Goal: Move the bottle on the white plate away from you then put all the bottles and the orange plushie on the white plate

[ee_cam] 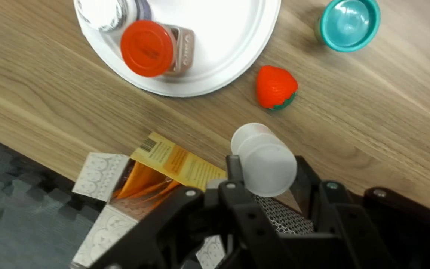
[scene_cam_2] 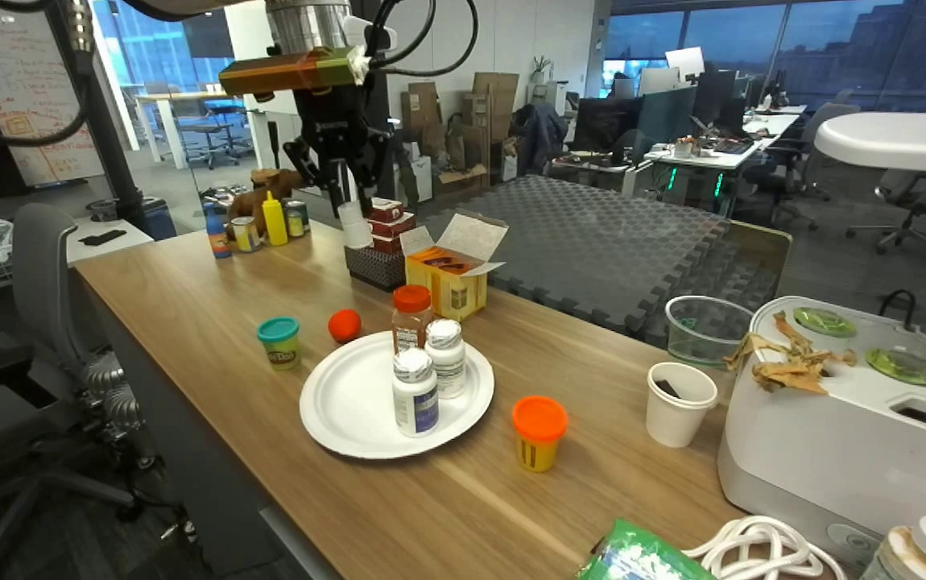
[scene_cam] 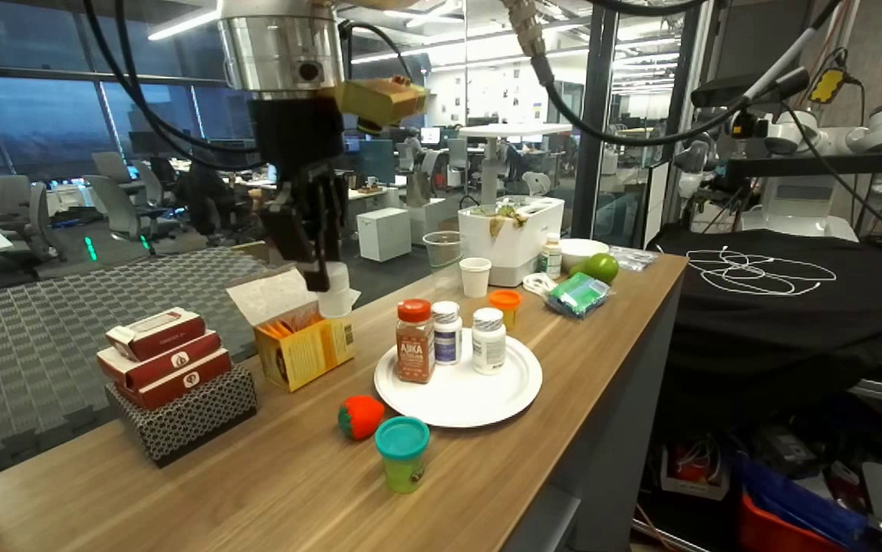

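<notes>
I hold a translucent white bottle (ee_cam: 264,158) aloft, gripper (ee_cam: 267,163) clamped to its width, likely bound for the white plate (ee_cam: 222,41) at its eleven o'clock in the wrist view, where bunched Ajika and pill bottles (scene_cam: 447,339) leave room, strawberry plushie (ee_cam: 276,87) at twelve

Well lit indoors, dim blue windows (scene_cam: 27,123) in 2 of my 3 views.
I get a glowing ceiling strip (scene_cam: 183,25) in an exterior view; from the wrist, the white plate (ee_cam: 222,26) washes out, glare spots the teal lid (ee_cam: 350,24), and the gripper (ee_cam: 267,164) reads nearly black.
</notes>
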Controlling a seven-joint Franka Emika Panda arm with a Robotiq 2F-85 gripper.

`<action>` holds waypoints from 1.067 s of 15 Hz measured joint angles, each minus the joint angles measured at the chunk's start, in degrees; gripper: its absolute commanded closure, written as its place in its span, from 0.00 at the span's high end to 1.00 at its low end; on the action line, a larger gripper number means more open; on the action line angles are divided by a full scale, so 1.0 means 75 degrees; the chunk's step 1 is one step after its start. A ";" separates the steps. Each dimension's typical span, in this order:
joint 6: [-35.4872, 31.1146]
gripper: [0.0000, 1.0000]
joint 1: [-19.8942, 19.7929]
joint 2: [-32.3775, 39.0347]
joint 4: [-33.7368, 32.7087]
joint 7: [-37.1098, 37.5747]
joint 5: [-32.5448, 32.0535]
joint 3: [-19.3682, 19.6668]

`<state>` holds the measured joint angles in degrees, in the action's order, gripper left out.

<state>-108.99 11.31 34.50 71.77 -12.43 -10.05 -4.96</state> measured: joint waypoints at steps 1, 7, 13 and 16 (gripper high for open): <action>0.0047 0.16 -0.0032 -0.0153 0.0180 0.0046 -0.0031 0.0054; 0.0134 0.16 -0.0288 -0.1125 0.1528 0.0508 -0.0115 0.0266; -0.0285 0.16 -0.0720 -0.1794 0.2776 0.0891 -0.0057 0.0333; -0.1019 0.16 -0.0998 -0.1791 0.3283 0.0875 0.0026 0.0339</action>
<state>-116.64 3.83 21.07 96.39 -5.87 -9.85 -2.42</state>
